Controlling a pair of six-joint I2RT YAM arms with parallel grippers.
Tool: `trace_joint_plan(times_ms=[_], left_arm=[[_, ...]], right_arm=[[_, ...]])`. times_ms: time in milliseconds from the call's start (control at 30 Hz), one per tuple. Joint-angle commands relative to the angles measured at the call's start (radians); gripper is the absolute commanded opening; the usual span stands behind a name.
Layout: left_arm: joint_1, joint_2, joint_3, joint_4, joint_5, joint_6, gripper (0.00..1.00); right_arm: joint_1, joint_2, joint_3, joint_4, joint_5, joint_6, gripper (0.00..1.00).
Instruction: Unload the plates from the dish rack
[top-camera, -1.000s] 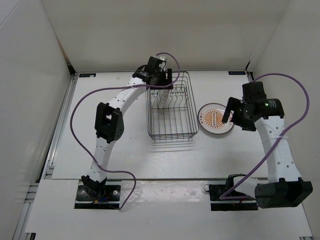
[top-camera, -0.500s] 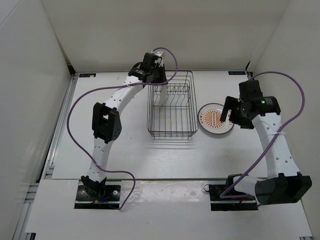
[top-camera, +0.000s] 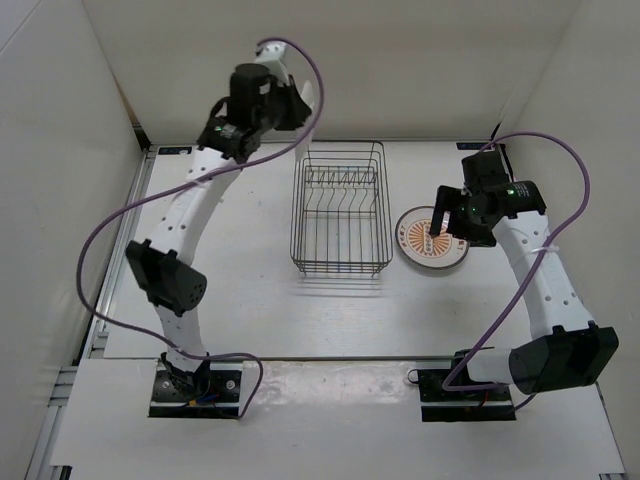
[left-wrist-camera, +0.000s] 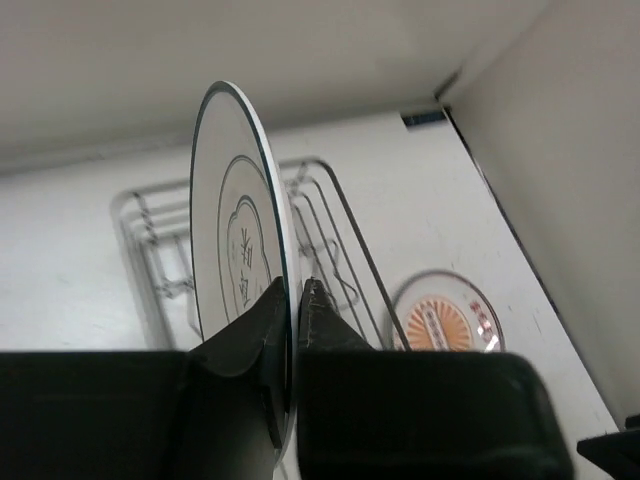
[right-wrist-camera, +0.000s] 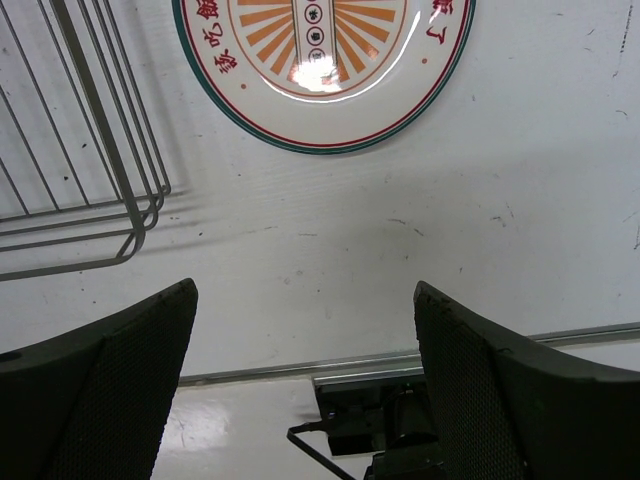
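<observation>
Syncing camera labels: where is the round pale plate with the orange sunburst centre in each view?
Top external: the round pale sunburst plate lies flat, right of centre, just right of the dark wire dish rack.
Left wrist: lower right, beyond the rack's rim.
Right wrist: top centre, cut by the top edge.
Shared landmark: the rack, whose corner is at left in the right wrist view.

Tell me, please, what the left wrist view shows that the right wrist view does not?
Left wrist only: the left gripper shut on the grey-marked plate, held on edge. Right wrist only: the open right gripper over a metal rail. Both: the orange sunburst plate lying flat on the table, and part of the dish rack.
</observation>
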Motion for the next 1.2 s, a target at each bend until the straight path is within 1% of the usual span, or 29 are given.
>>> trace_joint_plan(times_ms=[0, 33, 67, 100, 133, 167, 200, 233, 267, 300, 333, 367, 400, 500, 533, 600, 633, 733, 800, 833, 867, 900, 933, 967, 1100, 1167], left_arm=[[0.065, -0.149, 0.012, 0.043, -0.105, 0.121, 0.00], [0.064, -0.170, -0.012, 0.008, -0.140, 0.232, 0.00], [0.052, -0.186, -0.026, -0.016, -0.173, 0.300, 0.00], [0.044, -0.194, -0.115, -0.070, -0.310, 0.484, 0.00], [0.038, -0.203, -0.166, -0.070, -0.355, 0.527, 0.00], [0.044, -0.247, -0.227, -0.058, -0.396, 0.552, 0.00], [0.057, -0.260, -0.353, 0.013, -0.505, 0.503, 0.00], [0.073, -0.273, -0.470, 0.026, -0.535, 0.462, 0.00], [0.122, -0.299, -0.546, 0.026, -0.561, 0.418, 0.00], [0.136, -0.303, -0.589, 0.035, -0.579, 0.300, 0.00], [0.156, -0.309, -0.629, 0.045, -0.589, 0.278, 0.00], [0.159, -0.306, -0.726, 0.071, -0.602, 0.274, 0.00], [0.160, -0.300, -0.755, 0.086, -0.656, 0.282, 0.00], [0.162, -0.237, -0.807, 0.105, -0.694, 0.305, 0.00], [0.160, -0.217, -0.807, 0.070, -0.701, 0.290, 0.00], [0.163, -0.149, -0.807, 0.039, -0.721, 0.256, 0.05], [0.160, -0.143, -0.800, 0.004, -0.719, 0.235, 0.07], [0.136, -0.099, -0.790, -0.024, -0.714, 0.239, 0.11], [0.134, -0.073, -0.772, -0.065, -0.710, 0.195, 0.27], [0.134, -0.059, -0.760, -0.081, -0.702, 0.189, 0.38], [0.133, -0.050, -0.749, -0.116, -0.693, 0.178, 0.65], [0.133, -0.034, -0.717, -0.133, -0.681, 0.178, 0.80], [0.130, -0.024, -0.706, -0.141, -0.676, 0.169, 0.93], [0.131, -0.017, -0.689, -0.170, -0.667, 0.152, 1.00], [0.119, -0.013, -0.648, -0.205, -0.653, 0.126, 1.00], [0.117, -0.042, -0.609, -0.227, -0.652, 0.112, 1.00]], right_arm=[[0.010, 0.002, 0.036, 0.015, 0.008, -0.010, 0.90], [0.010, 0.001, 0.034, 0.010, 0.008, -0.004, 0.90], [0.010, -0.006, 0.030, 0.010, 0.009, -0.004, 0.90], [0.010, -0.004, 0.028, 0.007, 0.006, -0.003, 0.90], [0.008, -0.004, 0.027, 0.005, 0.003, 0.002, 0.90], [0.008, 0.001, 0.027, 0.007, -0.002, 0.003, 0.90], [0.010, -0.001, 0.025, 0.007, -0.012, 0.005, 0.90], [0.011, 0.002, 0.027, 0.007, -0.020, 0.007, 0.90], [0.010, 0.005, 0.030, 0.007, -0.025, 0.008, 0.90], [0.008, 0.008, 0.030, 0.010, -0.037, 0.008, 0.90], [0.011, 0.007, 0.033, 0.007, -0.037, 0.007, 0.90], [0.013, 0.007, 0.037, 0.007, -0.037, 0.005, 0.90], [0.010, 0.002, 0.039, 0.004, -0.037, 0.007, 0.90], [0.019, -0.007, 0.045, -0.002, -0.040, 0.000, 0.90], [0.022, -0.009, 0.044, -0.002, -0.040, -0.007, 0.90], [0.030, -0.016, 0.044, 0.001, -0.028, -0.013, 0.90], [0.033, -0.021, 0.044, 0.001, -0.025, -0.029, 0.90], [0.041, -0.032, 0.039, 0.008, -0.006, -0.038, 0.90], [0.044, -0.032, 0.036, 0.010, 0.015, -0.044, 0.90], [0.050, -0.039, 0.036, 0.011, 0.030, -0.046, 0.90], [0.053, -0.038, 0.034, 0.013, 0.044, -0.047, 0.90], [0.054, -0.038, 0.034, 0.015, 0.050, -0.050, 0.90], [0.057, -0.036, 0.038, 0.016, 0.057, -0.049, 0.90], [0.058, -0.030, 0.038, 0.019, 0.064, -0.050, 0.90], [0.061, -0.007, 0.044, 0.027, 0.081, -0.032, 0.90], [0.056, 0.016, 0.053, 0.027, 0.086, -0.018, 0.90]])
